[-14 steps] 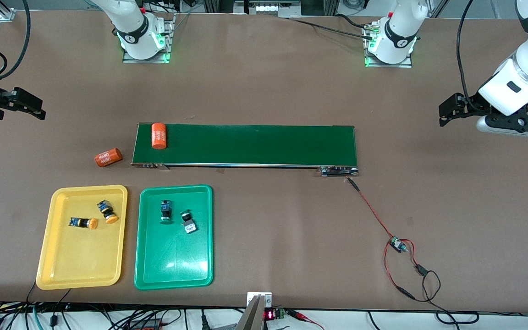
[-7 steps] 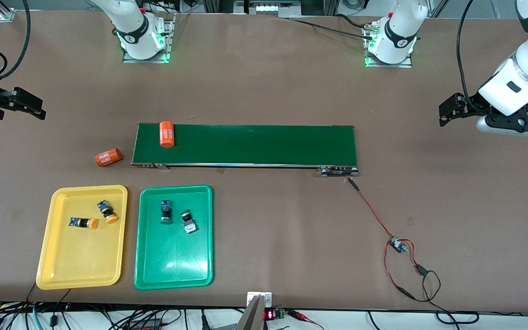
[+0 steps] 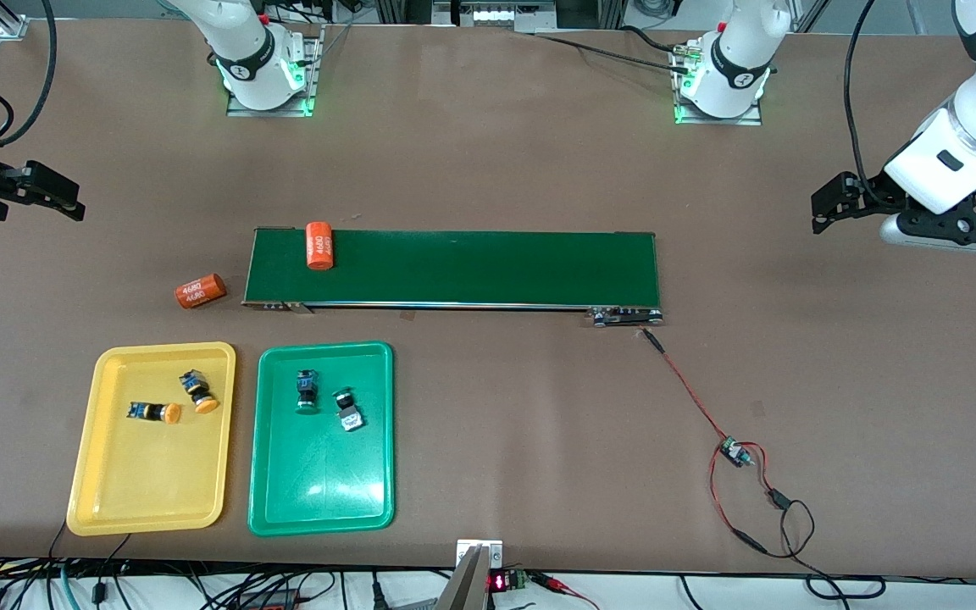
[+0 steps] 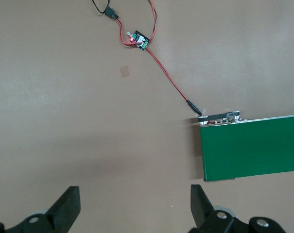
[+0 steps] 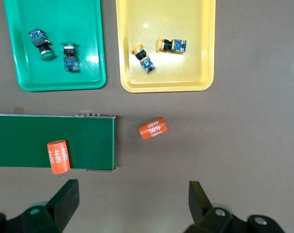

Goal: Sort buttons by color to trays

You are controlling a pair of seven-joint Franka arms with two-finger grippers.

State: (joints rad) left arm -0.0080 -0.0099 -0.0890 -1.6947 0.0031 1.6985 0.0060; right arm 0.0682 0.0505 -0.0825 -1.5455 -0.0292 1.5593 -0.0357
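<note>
Sort looks complete: two orange-capped push-buttons (image 3: 173, 402) lie in the shallow yellow plastic tray (image 3: 107, 500), two green-capped ones (image 3: 327, 401) in the green tray (image 3: 285, 508) beside it; right gripper (image 3: 39, 191) nearer, left gripper (image 3: 835, 203) well apart, both spread, empty, waiting.

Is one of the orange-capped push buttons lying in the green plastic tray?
No, both orange-capped push buttons lie in the yellow plastic tray, while the green plastic tray holds only the two green-capped ones.
</note>
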